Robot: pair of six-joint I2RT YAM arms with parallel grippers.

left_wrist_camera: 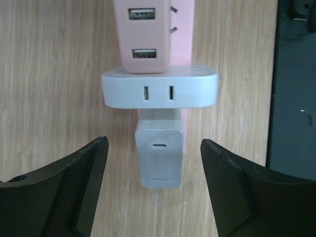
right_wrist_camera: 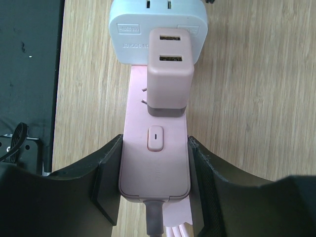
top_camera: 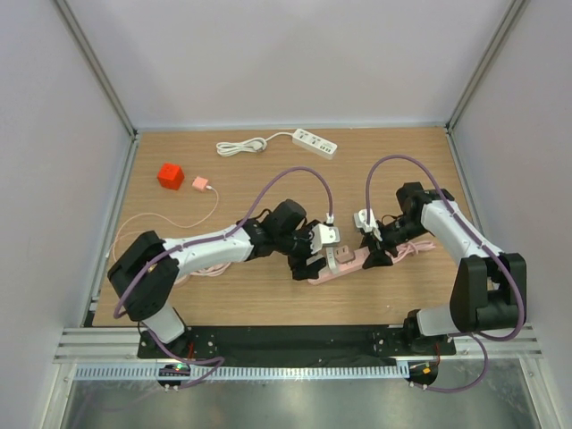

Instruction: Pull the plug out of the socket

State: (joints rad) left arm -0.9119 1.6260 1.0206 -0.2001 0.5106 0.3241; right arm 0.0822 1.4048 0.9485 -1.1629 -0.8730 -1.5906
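— Where is the plug [left_wrist_camera: 159, 159] sitting?
— On the pink strip [right_wrist_camera: 154, 170], between my left gripper's [left_wrist_camera: 154, 165] spread fingers; a wide white adapter [left_wrist_camera: 159, 90] is crowding just beside it. My right gripper [right_wrist_camera: 154, 185] is clamping the strip.

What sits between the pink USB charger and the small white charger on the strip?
A wide white adapter with two slots; the left wrist view shows it best.

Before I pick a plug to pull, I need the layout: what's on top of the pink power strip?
Plugged in: a pink USB charger, a wide white adapter, a small white charger. Their prongs and sockets are covered.
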